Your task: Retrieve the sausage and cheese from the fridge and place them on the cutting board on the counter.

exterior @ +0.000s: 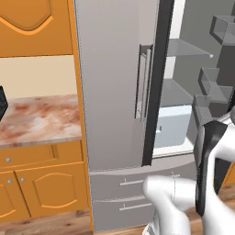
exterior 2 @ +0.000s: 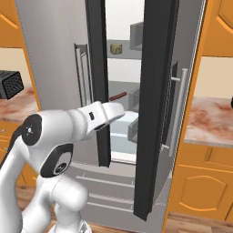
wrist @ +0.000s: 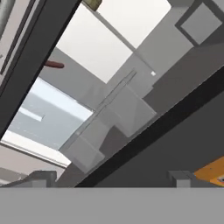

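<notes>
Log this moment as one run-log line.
fridge: right door open | sausage: on shelf | cheese: shelf above | gripper: open, empty, outside fridge

fridge (exterior: 110, 92): is showing grey brushed metal, matt | handles (exterior 2: 82, 75): are looking smooth metal | shelves (exterior: 188, 48): are appearing clear glass | counter (exterior: 39, 119): is showing polished reddish marbled stone | cabinets (exterior: 46, 188): are looking smooth orange wood | sausage (exterior 2: 118, 96): is appearing matt red-brown
</notes>
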